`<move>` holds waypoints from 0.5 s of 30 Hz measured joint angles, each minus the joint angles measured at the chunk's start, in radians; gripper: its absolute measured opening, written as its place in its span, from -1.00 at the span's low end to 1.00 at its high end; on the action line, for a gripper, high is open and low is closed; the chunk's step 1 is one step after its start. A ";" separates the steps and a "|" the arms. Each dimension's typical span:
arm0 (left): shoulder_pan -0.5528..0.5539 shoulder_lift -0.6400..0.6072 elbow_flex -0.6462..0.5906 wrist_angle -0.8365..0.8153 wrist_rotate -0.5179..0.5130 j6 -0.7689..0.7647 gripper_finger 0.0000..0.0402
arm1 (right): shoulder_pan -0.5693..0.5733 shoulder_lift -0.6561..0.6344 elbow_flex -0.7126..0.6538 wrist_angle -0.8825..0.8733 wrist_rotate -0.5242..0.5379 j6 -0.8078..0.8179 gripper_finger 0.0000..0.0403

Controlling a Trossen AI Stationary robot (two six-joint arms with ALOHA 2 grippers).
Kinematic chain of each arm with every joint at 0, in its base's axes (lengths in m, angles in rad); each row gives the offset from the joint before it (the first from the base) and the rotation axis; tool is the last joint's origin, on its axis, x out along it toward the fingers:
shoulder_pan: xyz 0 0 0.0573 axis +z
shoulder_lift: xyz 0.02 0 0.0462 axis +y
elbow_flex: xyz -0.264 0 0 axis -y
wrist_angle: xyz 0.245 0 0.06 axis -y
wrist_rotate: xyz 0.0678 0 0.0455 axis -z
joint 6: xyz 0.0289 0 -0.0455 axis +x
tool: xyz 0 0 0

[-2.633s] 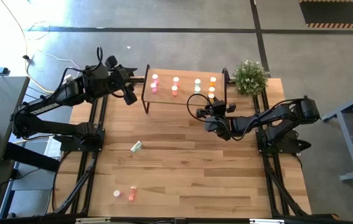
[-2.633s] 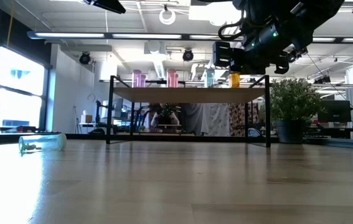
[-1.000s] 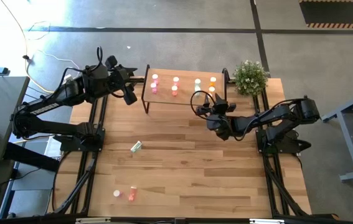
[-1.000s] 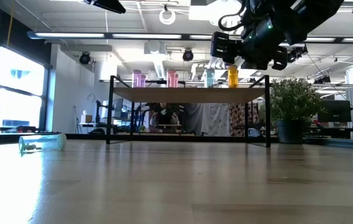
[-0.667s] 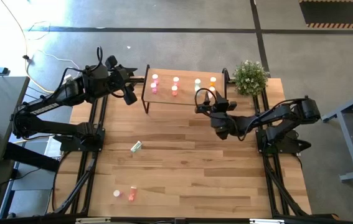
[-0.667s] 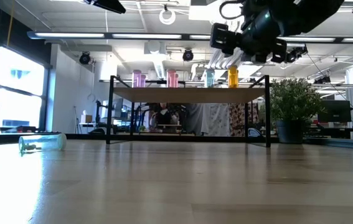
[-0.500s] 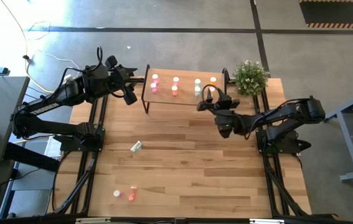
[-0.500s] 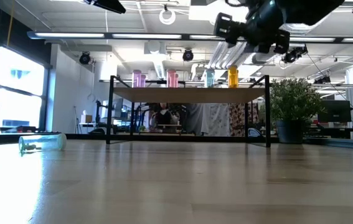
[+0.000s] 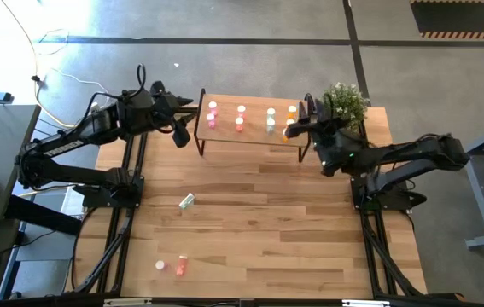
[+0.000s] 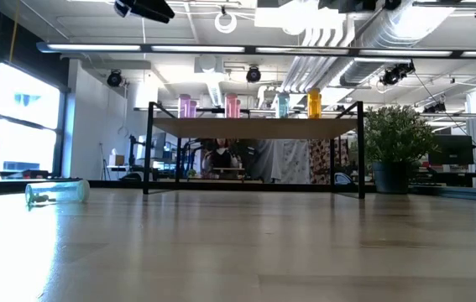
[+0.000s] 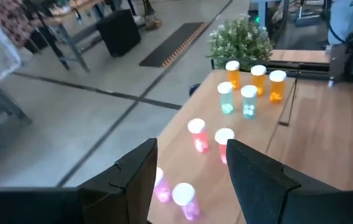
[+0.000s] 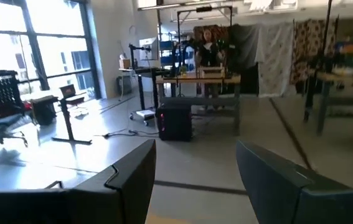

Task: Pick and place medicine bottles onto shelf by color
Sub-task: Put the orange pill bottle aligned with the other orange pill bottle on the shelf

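Wood table [image 9: 259, 230] | shelf [image 9: 250, 136] upper centre, bottles [image 9: 240, 117] on it by colour | my right gripper [image 9: 304, 118] at shelf's right end, open, empty | left gripper [image 9: 179, 119] at left end, open, empty | three bottles [image 9: 188, 200] loose lower left

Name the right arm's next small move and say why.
Probably swing the right pincer back to the right, clear of the shelf. The pincer looks empty and open above the shelf, and loose bottles also remain at the near edge.
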 joint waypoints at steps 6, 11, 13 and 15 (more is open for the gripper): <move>0.000 0.032 0.000 -0.053 0.008 -0.024 -0.09 | 0.000 -0.013 0.206 -0.235 0.009 -0.135 0.06; 0.014 0.047 0.000 -0.086 0.020 -0.055 -0.09 | -0.022 -0.013 0.390 -0.655 -0.041 0.027 0.06; 0.029 0.046 0.000 -0.096 0.027 -0.078 -0.09 | -0.048 -0.012 0.457 -0.852 -0.116 0.141 0.06; 0.050 0.046 0.000 -0.096 0.054 -0.099 -0.09 | -0.090 -0.010 0.522 -1.032 -0.227 0.264 0.06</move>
